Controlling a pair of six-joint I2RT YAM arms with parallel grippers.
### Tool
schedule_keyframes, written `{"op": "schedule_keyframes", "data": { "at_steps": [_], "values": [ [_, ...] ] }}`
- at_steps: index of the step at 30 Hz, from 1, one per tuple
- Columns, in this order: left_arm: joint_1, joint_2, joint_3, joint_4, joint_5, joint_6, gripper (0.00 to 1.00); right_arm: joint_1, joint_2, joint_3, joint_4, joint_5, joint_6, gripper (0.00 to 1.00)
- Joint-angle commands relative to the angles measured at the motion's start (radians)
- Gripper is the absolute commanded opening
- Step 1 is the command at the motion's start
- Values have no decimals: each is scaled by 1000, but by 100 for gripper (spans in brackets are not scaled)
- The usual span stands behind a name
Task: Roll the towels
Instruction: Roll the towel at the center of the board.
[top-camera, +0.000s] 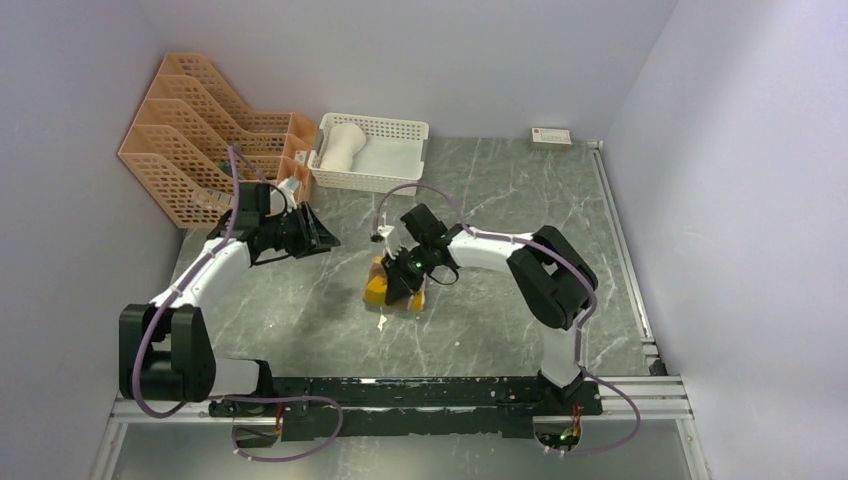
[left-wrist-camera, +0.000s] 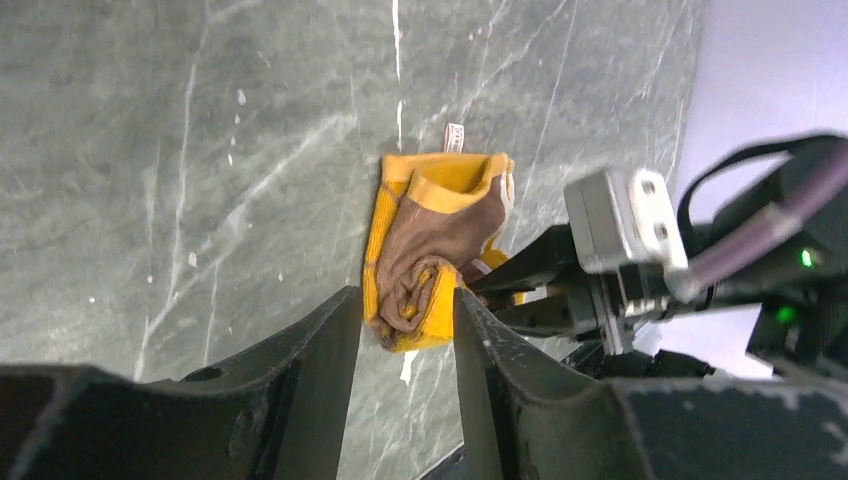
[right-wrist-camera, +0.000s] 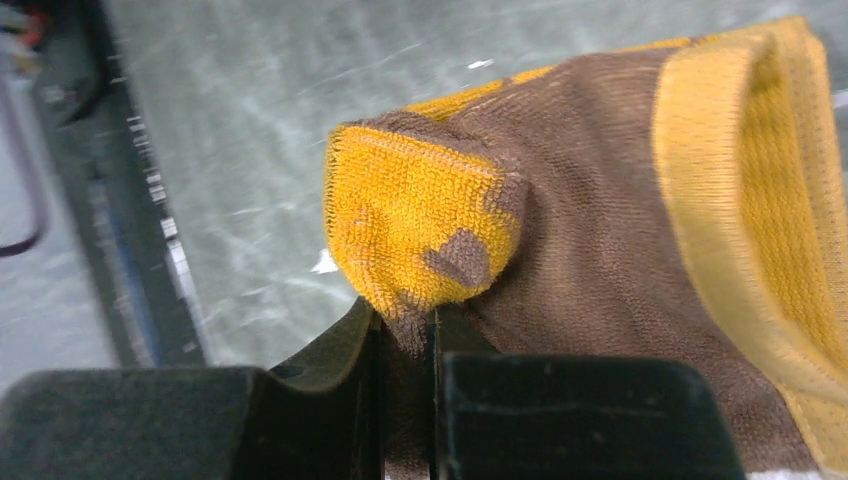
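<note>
The brown towel (top-camera: 390, 288) lies bunched on the desk (top-camera: 480, 320) just left of the middle of the top view, its mustard patches showing at the lower edge. The right arm (top-camera: 500, 250) reaches in from the right of the frame, and its jaws are closed tight on a fold of this towel. In the right wrist view the cloth (right-wrist-camera: 600, 200) is pinched in the narrow slit between the two fingers (right-wrist-camera: 330, 350), with a yellow corner bulging just above them. The left arm (top-camera: 215, 265) hangs to the left of the towel, well apart from it. Its jaws stand spread and hold nothing. The left wrist view shows the towel (left-wrist-camera: 440, 240) beyond the gap between them, partly folded over itself, a small white label at its top edge.

The cream towel (top-camera: 343, 145) sits as a roll in the left end of the white basket (top-camera: 372, 120), upper middle of the top view. An orange rack (top-camera: 200, 130) stands at the upper left.
</note>
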Motion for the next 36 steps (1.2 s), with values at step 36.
{"op": "schedule_keyframes", "data": {
  "at_steps": [36],
  "values": [
    [-268,158,-154,400,89,-200,49,-237,459,288,-49,-571,340,0]
  ]
}}
